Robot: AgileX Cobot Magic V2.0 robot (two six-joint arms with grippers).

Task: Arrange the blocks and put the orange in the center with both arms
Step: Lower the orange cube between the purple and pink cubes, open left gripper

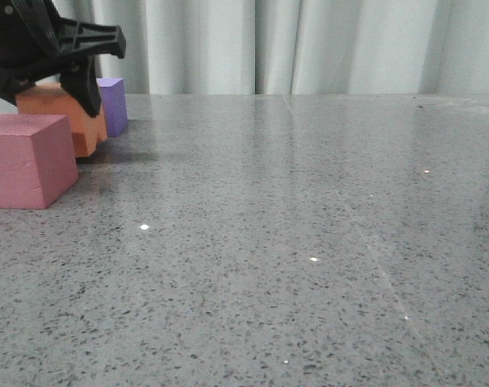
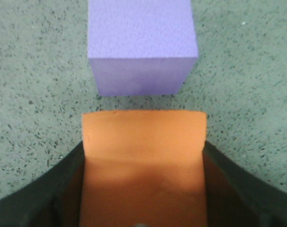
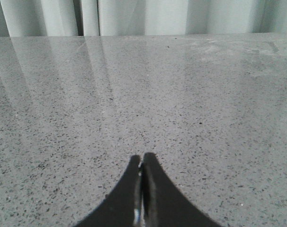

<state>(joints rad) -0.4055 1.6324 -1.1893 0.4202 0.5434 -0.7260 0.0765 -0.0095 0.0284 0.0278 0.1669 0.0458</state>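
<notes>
My left gripper (image 1: 71, 81) is shut on the orange cube (image 1: 55, 109) at the far left, low over the table. In the left wrist view the orange cube (image 2: 143, 142) fills the gap between the two black fingers (image 2: 67, 170). The purple cube (image 1: 114, 105) stands just behind the orange one, a small gap apart, and it also shows in the left wrist view (image 2: 141, 47). The pink-red cube (image 1: 27, 160) stands on the table in front of the orange cube, nearer the camera. My right gripper (image 3: 142, 158) is shut and empty over bare table; the front view does not show it.
The grey speckled tabletop (image 1: 293, 242) stretches to the right of the cubes. A pale curtain (image 1: 309, 40) hangs behind the table's far edge.
</notes>
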